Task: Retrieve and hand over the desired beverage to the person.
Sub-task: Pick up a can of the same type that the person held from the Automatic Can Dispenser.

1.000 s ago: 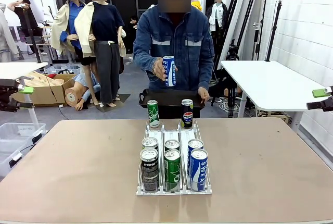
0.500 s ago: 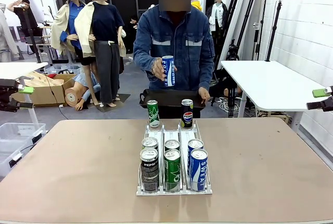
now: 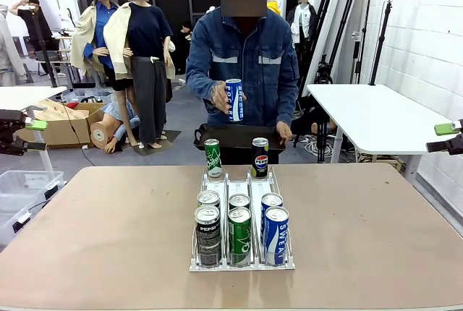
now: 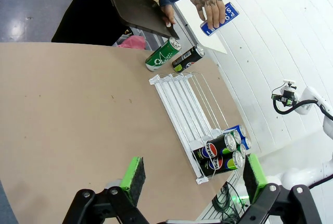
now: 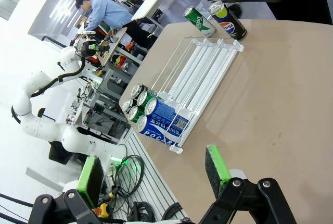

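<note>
Front view. Tan table (image 3: 108, 239), matte and bare apart from a white wire rack (image 3: 226, 181) at its middle. Six cans (image 3: 239, 226) stand at the rack's near end: black Pepsi, green, blue Pocari Sweat. A green Sprite can (image 3: 212, 158) and a black Pepsi can (image 3: 260, 157) stand upright at the far end. Across the table, the person (image 3: 249, 65) holds a blue Pocari Sweat can (image 3: 234, 100) at chest height in one hand and a dark tray (image 3: 239, 136) in the other, above the table's far edge. Room: white brick wall (image 3: 427, 36) on the right, a white side table (image 3: 376, 119), a cardboard box (image 3: 65, 123) on the grey floor.

Left wrist view. My left gripper (image 4: 193, 169) hangs over the table with its fingers spread and nothing between the green pads. The blue can sits in the person's hand (image 4: 208, 2), well apart from me.

Right wrist view. My right gripper (image 5: 153, 169) is likewise spread wide and empty, above the table's near corner. The rack runs away from me toward the tray.
</note>
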`<move>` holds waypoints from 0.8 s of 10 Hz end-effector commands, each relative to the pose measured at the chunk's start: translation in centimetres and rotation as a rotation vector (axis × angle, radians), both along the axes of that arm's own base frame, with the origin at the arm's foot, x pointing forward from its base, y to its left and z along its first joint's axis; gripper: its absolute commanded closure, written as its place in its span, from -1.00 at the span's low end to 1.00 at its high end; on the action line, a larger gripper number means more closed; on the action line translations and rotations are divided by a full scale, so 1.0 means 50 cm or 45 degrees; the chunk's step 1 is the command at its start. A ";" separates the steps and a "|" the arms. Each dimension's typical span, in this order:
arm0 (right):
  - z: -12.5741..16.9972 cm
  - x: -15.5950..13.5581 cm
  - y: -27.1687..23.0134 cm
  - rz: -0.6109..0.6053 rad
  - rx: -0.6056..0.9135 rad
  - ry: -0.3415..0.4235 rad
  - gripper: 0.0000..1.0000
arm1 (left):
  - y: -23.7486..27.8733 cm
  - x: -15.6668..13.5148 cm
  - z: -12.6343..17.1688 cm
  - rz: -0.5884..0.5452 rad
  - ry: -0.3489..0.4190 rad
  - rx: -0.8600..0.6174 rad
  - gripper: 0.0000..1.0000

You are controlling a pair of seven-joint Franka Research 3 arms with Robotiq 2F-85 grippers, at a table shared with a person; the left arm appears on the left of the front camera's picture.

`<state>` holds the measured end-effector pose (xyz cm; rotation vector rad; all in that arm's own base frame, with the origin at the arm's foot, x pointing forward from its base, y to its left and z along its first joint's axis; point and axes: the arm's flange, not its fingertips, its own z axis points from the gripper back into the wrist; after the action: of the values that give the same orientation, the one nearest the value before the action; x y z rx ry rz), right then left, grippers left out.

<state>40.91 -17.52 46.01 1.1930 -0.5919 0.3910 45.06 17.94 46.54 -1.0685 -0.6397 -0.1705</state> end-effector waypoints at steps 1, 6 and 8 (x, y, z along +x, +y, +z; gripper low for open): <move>-0.003 -0.002 0.000 -0.001 0.006 0.000 -1.00 | 0.003 -0.001 -0.001 0.002 0.008 0.008 -1.00; -0.003 -0.002 0.000 -0.001 0.006 0.000 -1.00 | 0.003 -0.001 -0.001 0.002 0.008 0.008 -1.00; -0.003 -0.002 0.000 -0.001 0.006 0.000 -1.00 | 0.003 -0.001 -0.001 0.002 0.008 0.008 -1.00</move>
<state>40.91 -17.52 46.01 1.1930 -0.5919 0.3910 45.06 17.93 46.54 -1.0685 -0.6397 -0.1705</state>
